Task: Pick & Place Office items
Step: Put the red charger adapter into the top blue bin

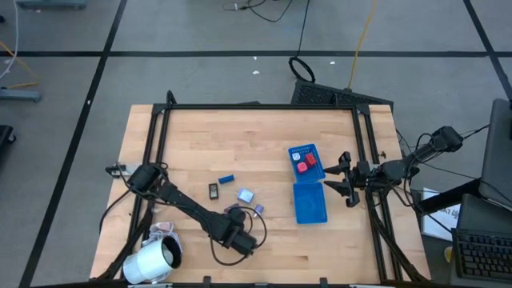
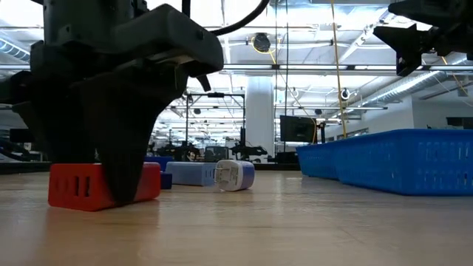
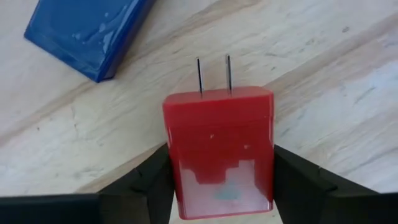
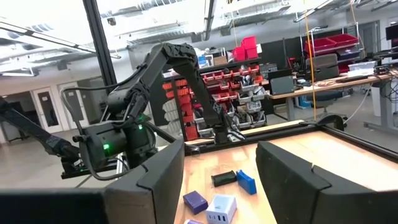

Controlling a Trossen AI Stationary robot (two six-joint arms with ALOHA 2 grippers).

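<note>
- My left gripper [image 3: 219, 186] is low on the table [image 1: 200, 128], near the front edge; fingers [image 3: 140, 186] sit on both sides of a red plug block [image 3: 219, 155], touching it, so gripped.
- Red block lies flat on the wood w/ prongs pointing away from me; a dark blue block [image 3: 84, 34] lies close by.
- My right gripper [image 1: 346, 178] hangs above the table beside the blue tray [image 1: 310, 204], fingers apart, holding nothing.
- Tray's far end holds red pieces [image 1: 305, 163].
- Other pieces mid-table: blue block [image 1: 226, 179], black block [image 1: 214, 190], white charger [image 1: 246, 194].
- White roll [image 1: 152, 260] at front-left corner.
</note>
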